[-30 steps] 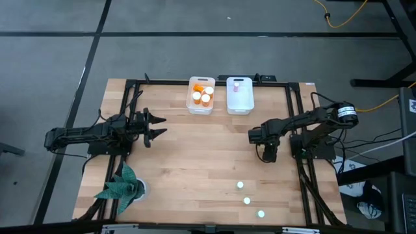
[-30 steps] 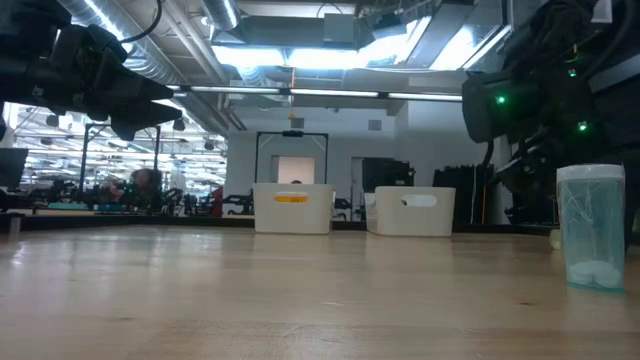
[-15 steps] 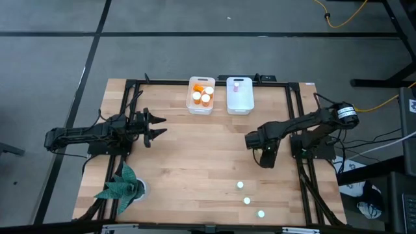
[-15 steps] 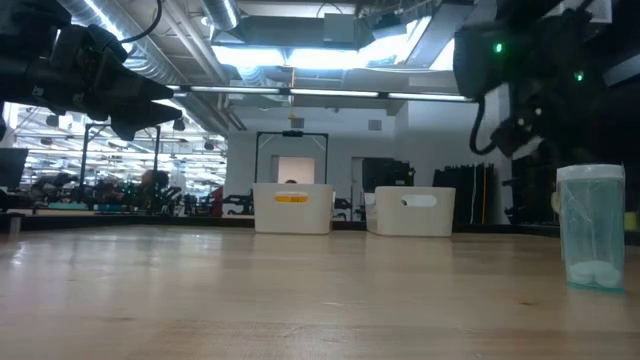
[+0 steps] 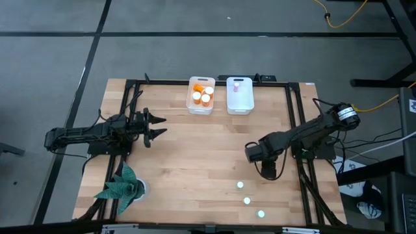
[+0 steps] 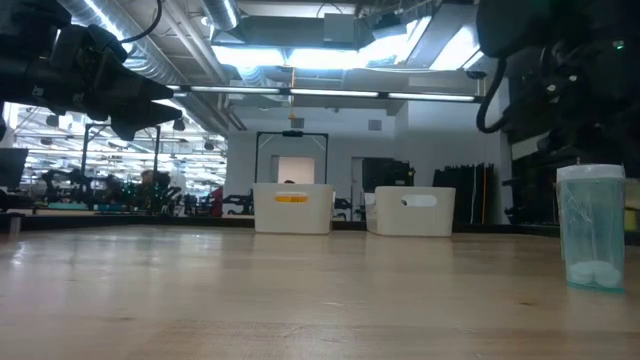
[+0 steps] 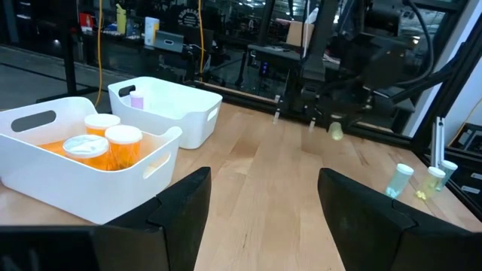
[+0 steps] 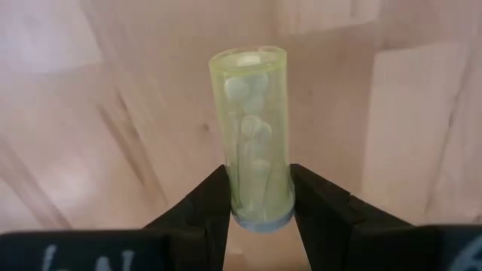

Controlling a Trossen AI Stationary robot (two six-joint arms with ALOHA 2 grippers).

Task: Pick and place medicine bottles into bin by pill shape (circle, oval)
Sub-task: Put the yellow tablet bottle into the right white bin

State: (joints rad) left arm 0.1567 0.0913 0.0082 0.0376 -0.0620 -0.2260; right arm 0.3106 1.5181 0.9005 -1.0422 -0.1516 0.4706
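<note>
A pale green bottle sat pinched between the right gripper's fingers, held above the table. Three bottles stood just beyond that gripper. The left gripper waited spread, well apart, facing the two bins.

Two dark jointed arms — black cables, matte jaws

Green plant at table corner.
</note>
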